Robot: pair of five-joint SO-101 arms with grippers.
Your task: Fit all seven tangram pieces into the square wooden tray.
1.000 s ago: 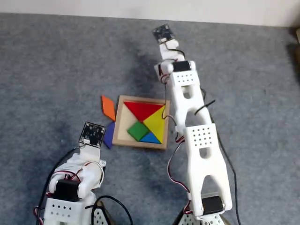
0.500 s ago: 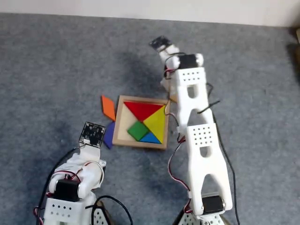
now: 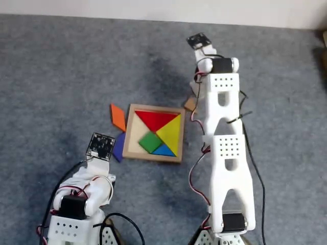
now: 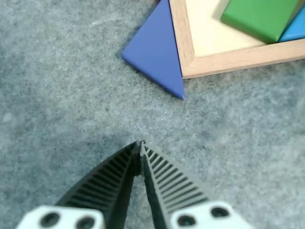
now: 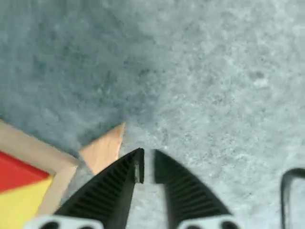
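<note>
Tray (image 3: 131,139) of pale wood is seen on grey carpet (image 3: 61,76), its left part bare; nearest, the left gripper (image 4: 141,149) is closed tight on nothing, near a navy triangle (image 4: 159,55) touching the tray's left rim; a green square (image 3: 150,142), blue triangle (image 3: 164,150), yellow triangle (image 3: 171,135) and red triangle (image 3: 156,120) are fitted inside; an orange parallelogram (image 3: 118,117) is set beside the far left corner; farthest, the right gripper (image 5: 148,165) is held barely parted, empty, beside a tan piece (image 5: 105,150) off the far right corner.

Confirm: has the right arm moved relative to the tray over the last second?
Yes. In the high view the right arm has swung to the picture's right, away from the wooden tray, which has not shifted. It no longer overlaps the tray's edge.
</note>
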